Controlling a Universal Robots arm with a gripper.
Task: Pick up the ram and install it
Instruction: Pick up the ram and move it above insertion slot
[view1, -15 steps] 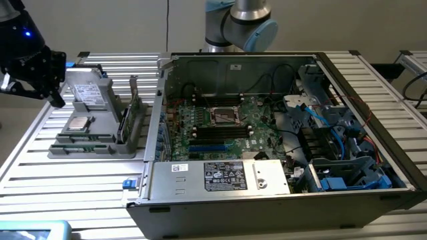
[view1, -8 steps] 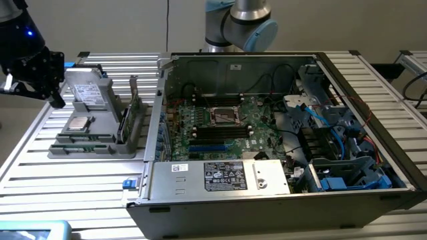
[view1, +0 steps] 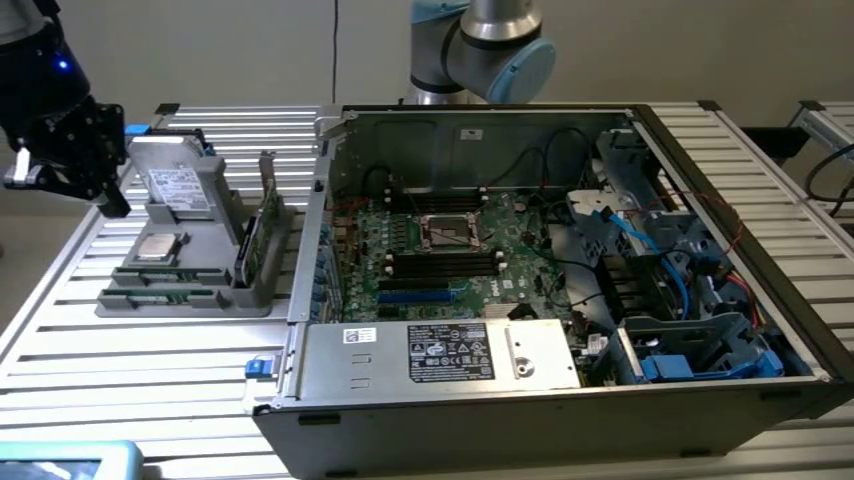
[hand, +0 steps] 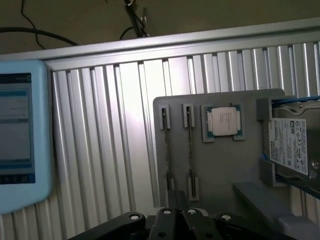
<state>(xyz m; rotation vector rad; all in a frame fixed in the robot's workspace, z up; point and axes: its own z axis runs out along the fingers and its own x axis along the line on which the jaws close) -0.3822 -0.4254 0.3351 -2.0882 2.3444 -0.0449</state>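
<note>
**The ram (hand: 190, 150) on edge in its holder, the closed gripper (hand: 178, 200) empty and apart from it**

The ram is a thin green stick standing on its long edge in a narrow slot of the grey fixture (hand: 220, 170). The fixture sits on the slatted table (view1: 134, 370), at the exterior view's left of the open computer case (view1: 534, 430). A second stick (hand: 165, 155) stands in the neighbouring slot, parallel and just beside it.

The gripper's fingers are pressed together with nothing between them. In the exterior view it hangs above the table off the fixture's corner at the exterior view's left, well apart from the case. In the wrist view it looks down along the two sticks and touches neither.

The fixture also carries a processor (hand: 223, 122) flat in a square recess next to the slots and a hard drive (hand: 292, 142) in a bracket. A broader green card (view1: 274, 225) stands upright along its side nearest the case.

Inside the case lies the motherboard (view1: 527, 222), with a processor socket (view1: 447, 232) between rows of long black slots (view1: 441, 265). A labelled power supply (view1: 454, 352) sits along the near wall.

A blue-cased screen (hand: 20, 135) is apart from the fixture.
</note>
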